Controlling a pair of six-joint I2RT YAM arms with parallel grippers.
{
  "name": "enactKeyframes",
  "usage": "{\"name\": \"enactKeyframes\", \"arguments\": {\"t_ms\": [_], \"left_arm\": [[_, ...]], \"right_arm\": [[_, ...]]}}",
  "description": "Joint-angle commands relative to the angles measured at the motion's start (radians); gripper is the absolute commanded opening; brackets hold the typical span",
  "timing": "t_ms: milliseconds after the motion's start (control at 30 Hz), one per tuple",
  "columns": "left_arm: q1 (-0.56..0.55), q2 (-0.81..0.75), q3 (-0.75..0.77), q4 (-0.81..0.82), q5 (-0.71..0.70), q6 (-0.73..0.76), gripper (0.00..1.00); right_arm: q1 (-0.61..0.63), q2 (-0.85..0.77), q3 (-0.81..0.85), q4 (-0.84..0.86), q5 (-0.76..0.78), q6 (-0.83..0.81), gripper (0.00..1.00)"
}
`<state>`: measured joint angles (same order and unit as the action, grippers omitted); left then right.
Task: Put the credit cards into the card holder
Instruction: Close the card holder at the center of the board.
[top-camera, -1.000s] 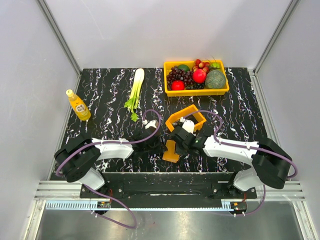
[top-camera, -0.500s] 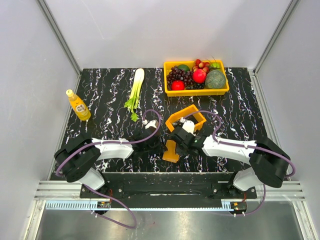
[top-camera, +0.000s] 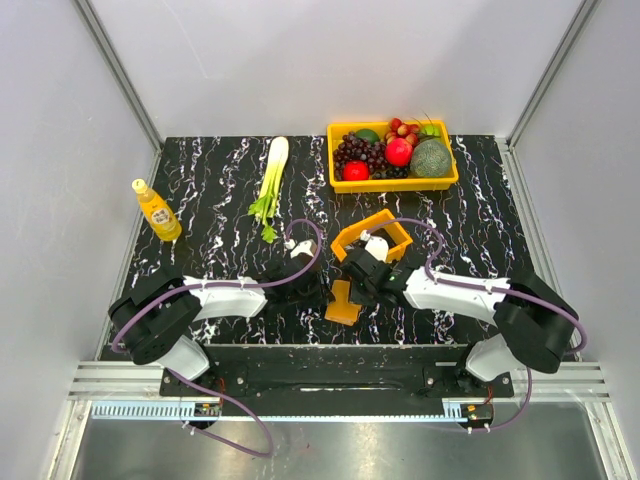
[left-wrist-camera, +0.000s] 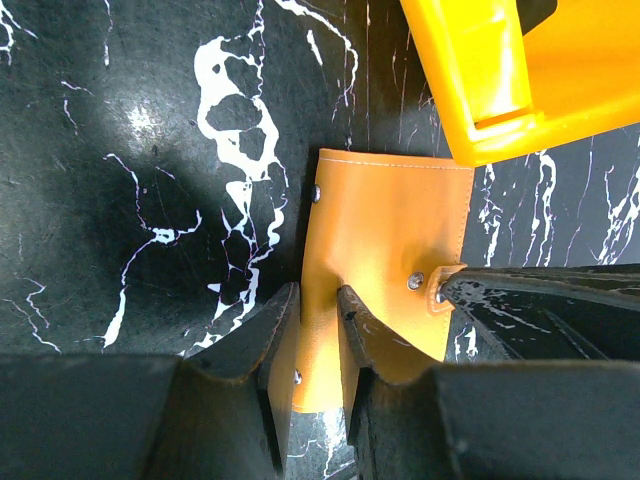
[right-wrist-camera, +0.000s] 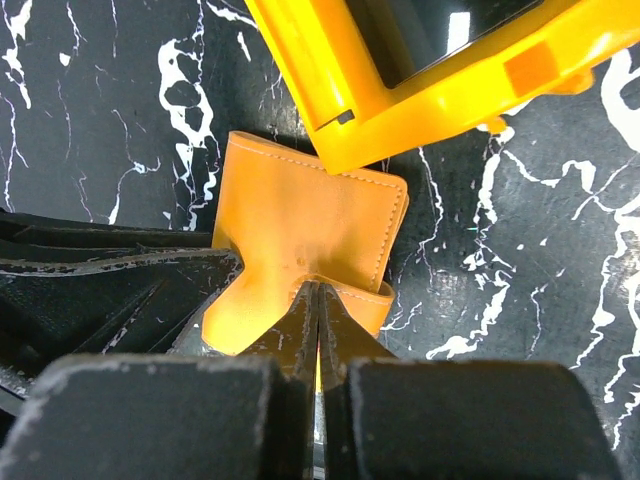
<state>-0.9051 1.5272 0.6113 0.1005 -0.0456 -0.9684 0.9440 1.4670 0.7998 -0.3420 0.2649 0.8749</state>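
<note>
The orange card holder (top-camera: 342, 308) lies near the table's front edge, between my two grippers. In the left wrist view my left gripper (left-wrist-camera: 318, 312) is shut on the card holder's (left-wrist-camera: 390, 230) left edge. In the right wrist view my right gripper (right-wrist-camera: 318, 300) is shut on a raised flap of the card holder (right-wrist-camera: 310, 215), with its jaws almost touching. From above, the left gripper (top-camera: 322, 290) and right gripper (top-camera: 354, 288) meet over it. No credit cards show in any view.
A small orange raised-wall tray (top-camera: 385, 222) stands just behind the card holder, close to its far edge (right-wrist-camera: 400, 110). A yellow fruit basket (top-camera: 393, 183) is at the back right. A green stalk (top-camera: 272, 175) lies at the back, and an orange bottle (top-camera: 157, 212) stands at the left.
My right arm has shifted slightly left and away, pulling the card holder's flap with it. The left arm has barely moved.
</note>
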Motion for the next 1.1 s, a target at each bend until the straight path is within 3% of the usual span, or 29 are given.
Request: {"name": "enactKeyframes", "arguments": {"t_ms": [0,1067], "left_arm": [[-0.006,0.013,0.004,-0.008,0.003,0.016,0.25],[-0.006,0.019,0.004,-0.012,0.006,0.016,0.25]], "right_arm": [[-0.007,0.019,-0.004,0.046,-0.036,-0.001,0.00],[-0.007,0.122,-0.013,0.032,0.022,0.013,0.00]]}}
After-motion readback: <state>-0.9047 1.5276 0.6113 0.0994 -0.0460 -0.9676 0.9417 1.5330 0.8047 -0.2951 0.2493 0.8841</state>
